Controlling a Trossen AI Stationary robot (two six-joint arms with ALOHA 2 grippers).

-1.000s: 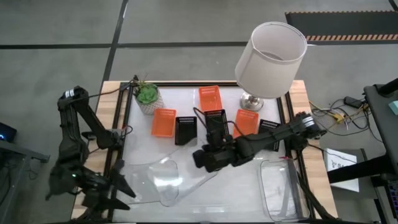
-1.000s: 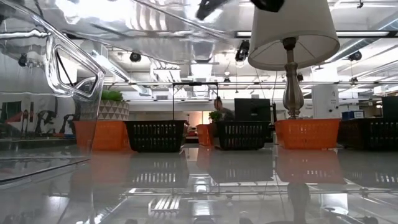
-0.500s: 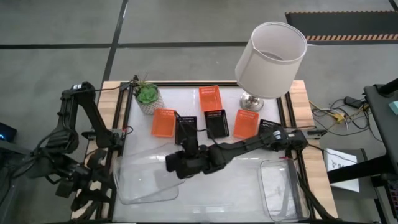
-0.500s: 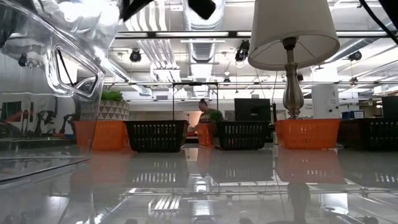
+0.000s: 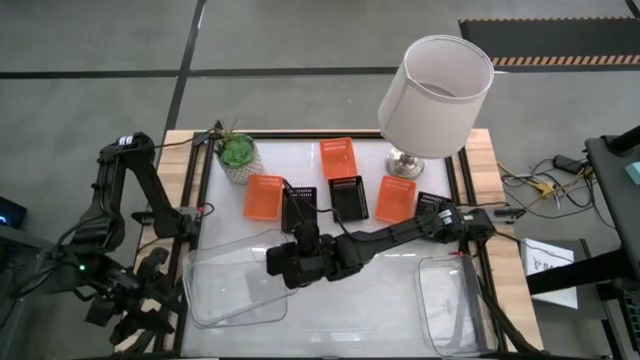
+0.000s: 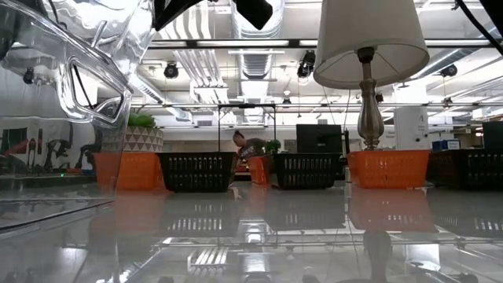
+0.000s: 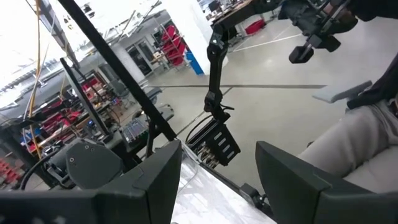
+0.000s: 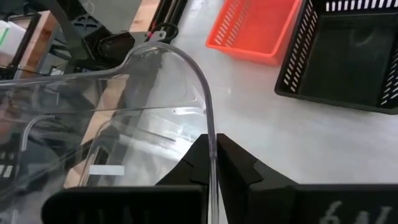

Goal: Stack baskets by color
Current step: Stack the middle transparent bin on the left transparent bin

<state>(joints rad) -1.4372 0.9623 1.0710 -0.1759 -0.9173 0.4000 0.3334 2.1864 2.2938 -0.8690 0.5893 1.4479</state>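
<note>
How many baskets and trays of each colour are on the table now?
Orange baskets: 3
Black baskets: 3
Clear trays: 2 seen apart; whether another is nested in the left one cannot be told
Total: 8

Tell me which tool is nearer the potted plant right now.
Right. The right tool, shut on the clear tray's rim, sits mid-table, towards the front from the potted plant. The left tool, open, hangs off the table's front-left corner, farther away.
</note>
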